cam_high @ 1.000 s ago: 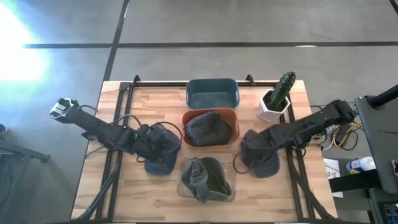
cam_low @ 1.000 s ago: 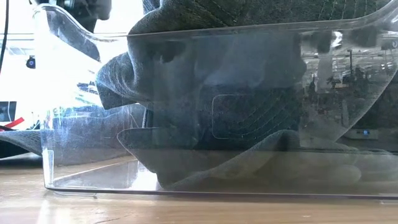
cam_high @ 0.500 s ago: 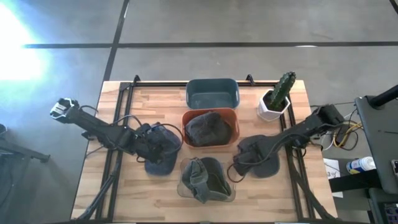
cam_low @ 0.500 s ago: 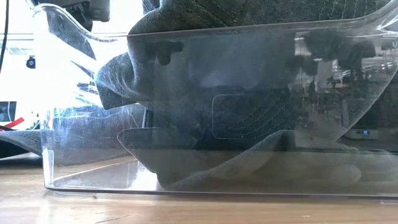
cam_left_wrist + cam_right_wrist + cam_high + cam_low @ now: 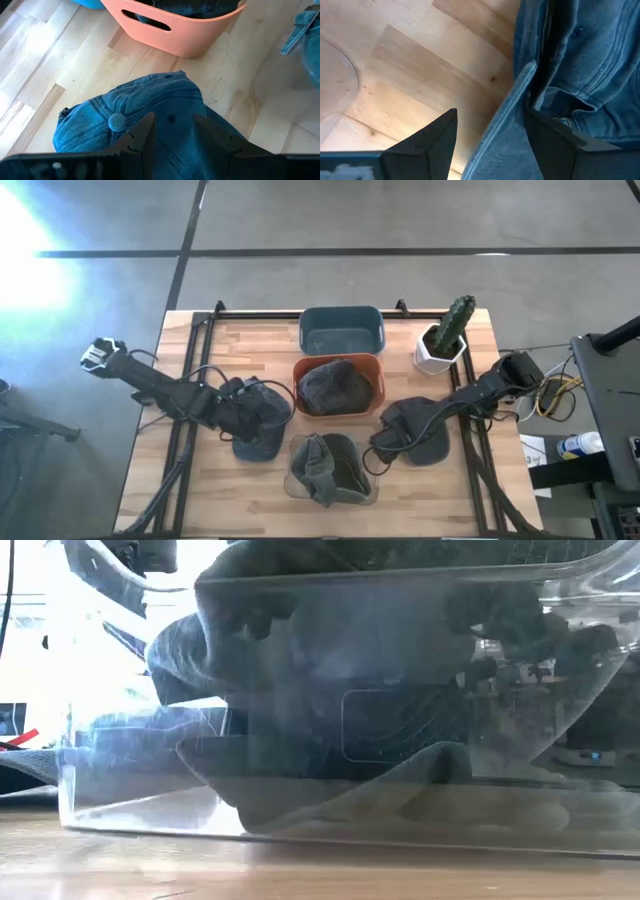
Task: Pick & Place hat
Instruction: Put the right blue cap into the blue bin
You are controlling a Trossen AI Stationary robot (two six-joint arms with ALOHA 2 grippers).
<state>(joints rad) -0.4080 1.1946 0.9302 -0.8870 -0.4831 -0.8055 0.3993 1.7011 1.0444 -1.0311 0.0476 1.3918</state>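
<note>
Low view is almost all clear bin (image 5: pixel 330 810) wall w/ a hat bunched inside; arms can't be made out there. In the high view both grippers are over dark denim, so fingertips are lost against the fabric. Right wrist view cuts off most of its hat, only brim edge and part of the crown show. The teal bin (image 5: pixel 342 330) is empty.

Left gripper (image 5: pixel 172 131) hovers above the left denim hat (image 5: pixel 258 420), left of the orange bin (image 5: pixel 338 387). In the left wrist view its two fingers (image 5: pixel 145 135) hover above the crown just beside the top button, jaws partly apart w/ nothing between them; no grip on the hat, which lies flat on the table (image 5: pixel 200 480).

Right gripper (image 5: pixel 490 132) is at the near-left edge of the right denim hat (image 5: pixel 420 430), close to the clear bin's right corner. Jaws spread wide; the brim edge runs up between the fingers (image 5: pixel 432 137) but neither side squeezes it, so not gripped. That hat rests on the table, right of the orange bin and in front of the potted cactus (image 5: pixel 447 332)

Orange bin holds a dark hat (image 5: pixel 335 385); clear bin at front centre holds an olive one (image 5: pixel 325 465)
</note>
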